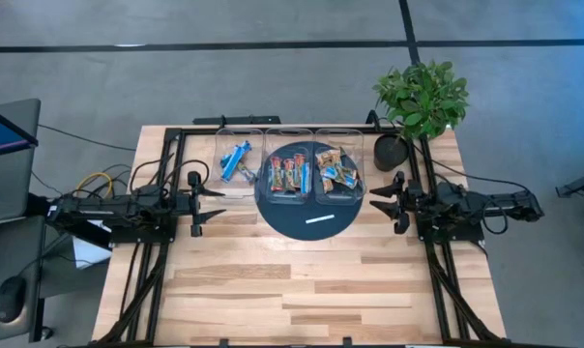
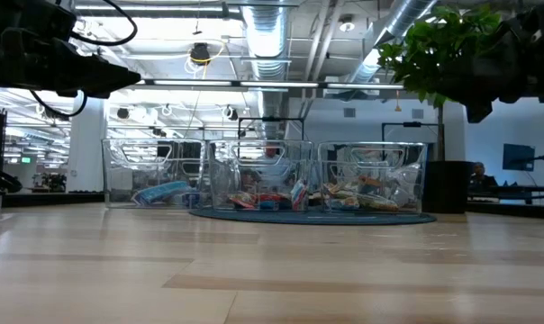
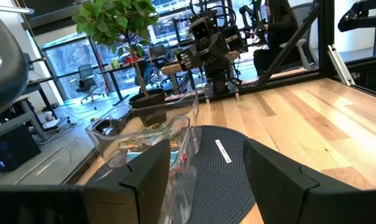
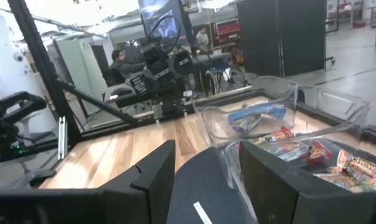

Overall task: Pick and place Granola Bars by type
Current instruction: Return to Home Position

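Three clear bins stand in a row at the table's far side. The left bin [image 1: 238,160] holds blue bars [image 4: 258,114], the middle bin [image 1: 288,174] red-dark bars [image 1: 288,173], the right bin [image 1: 337,171] orange-brown bars [image 1: 336,170]. My left gripper [image 1: 218,205] hangs open above the table, left of the bins; its fingers [image 3: 144,180] frame the dark mat in the left wrist view. My right gripper [image 1: 377,198] hangs open to the right of the bins. Neither touches anything.
A dark round mat [image 1: 307,220] lies under the middle and right bins, with a thin white strip [image 1: 319,219] on its near part. A potted plant [image 1: 420,101] stands at the far right corner. Bare wood fills the table's near half [image 1: 292,290]. People sit in the room beyond.
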Robot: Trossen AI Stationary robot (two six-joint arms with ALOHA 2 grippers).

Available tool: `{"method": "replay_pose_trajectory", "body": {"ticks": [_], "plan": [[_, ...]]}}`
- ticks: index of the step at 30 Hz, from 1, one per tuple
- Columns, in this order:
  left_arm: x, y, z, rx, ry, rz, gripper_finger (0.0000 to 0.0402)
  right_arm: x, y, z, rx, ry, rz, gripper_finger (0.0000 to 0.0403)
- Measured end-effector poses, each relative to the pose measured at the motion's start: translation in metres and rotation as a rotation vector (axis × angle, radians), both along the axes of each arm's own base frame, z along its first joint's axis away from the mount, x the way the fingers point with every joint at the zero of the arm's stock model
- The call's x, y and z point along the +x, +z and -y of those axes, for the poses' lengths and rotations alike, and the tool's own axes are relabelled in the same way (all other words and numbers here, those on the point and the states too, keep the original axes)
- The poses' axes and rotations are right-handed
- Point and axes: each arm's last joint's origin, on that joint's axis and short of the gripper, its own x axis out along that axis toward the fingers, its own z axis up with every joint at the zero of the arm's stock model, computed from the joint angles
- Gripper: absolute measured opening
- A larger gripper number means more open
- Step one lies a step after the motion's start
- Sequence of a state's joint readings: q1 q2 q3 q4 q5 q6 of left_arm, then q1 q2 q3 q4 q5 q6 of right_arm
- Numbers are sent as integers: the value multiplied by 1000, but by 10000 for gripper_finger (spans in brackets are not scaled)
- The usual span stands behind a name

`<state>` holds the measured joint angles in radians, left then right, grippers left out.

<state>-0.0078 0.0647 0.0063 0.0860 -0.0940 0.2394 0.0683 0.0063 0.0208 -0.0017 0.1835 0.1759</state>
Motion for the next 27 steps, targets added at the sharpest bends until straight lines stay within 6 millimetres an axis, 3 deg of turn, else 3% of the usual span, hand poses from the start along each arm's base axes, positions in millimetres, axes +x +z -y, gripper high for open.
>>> {"method": "replay_pose_trajectory", "body": {"ticks": [4,12,27], "plan": [[0,0,0,-2,0,0,199,-1,1,-2,5,33,-34,170],[0,0,0,-3,0,0,199,-2,2,-9,-157,72,-47,169],[0,-2,0,-7,0,-25,199,-2,1,-16,-122,101,18,165]]}}
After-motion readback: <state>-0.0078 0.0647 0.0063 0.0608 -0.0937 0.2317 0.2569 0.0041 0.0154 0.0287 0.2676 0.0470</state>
